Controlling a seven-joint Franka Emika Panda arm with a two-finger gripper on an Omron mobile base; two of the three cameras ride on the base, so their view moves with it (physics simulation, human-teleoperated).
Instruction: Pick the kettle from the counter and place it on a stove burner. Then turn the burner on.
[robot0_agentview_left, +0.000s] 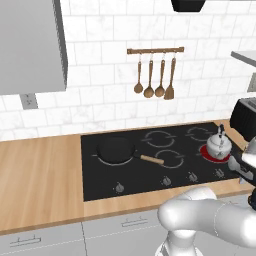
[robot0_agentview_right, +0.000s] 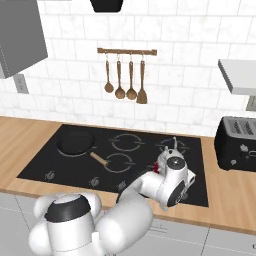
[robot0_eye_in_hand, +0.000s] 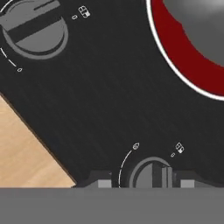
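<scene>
On the black glass cooktop (robot0_agentview_left: 125, 172), the small shiny silver kettle (robot0_agentview_left: 219, 144) sits on the glowing red stove burner (robot0_eye_in_hand: 183, 57); the gripper's (robot0_eye_in_hand: 145, 183) fingers flank a grey control knob (robot0_eye_in_hand: 153, 174), jaws part-open, contact unclear.

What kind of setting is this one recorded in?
A rendered home kitchen, apparently: black glass cooktop set in a wooden counter, wooden utensils hanging on a tiled wall, a toaster.

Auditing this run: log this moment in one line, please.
kettle: on glowing red stove burner | hand: straddling control knob | pan: rear-left burner
</scene>
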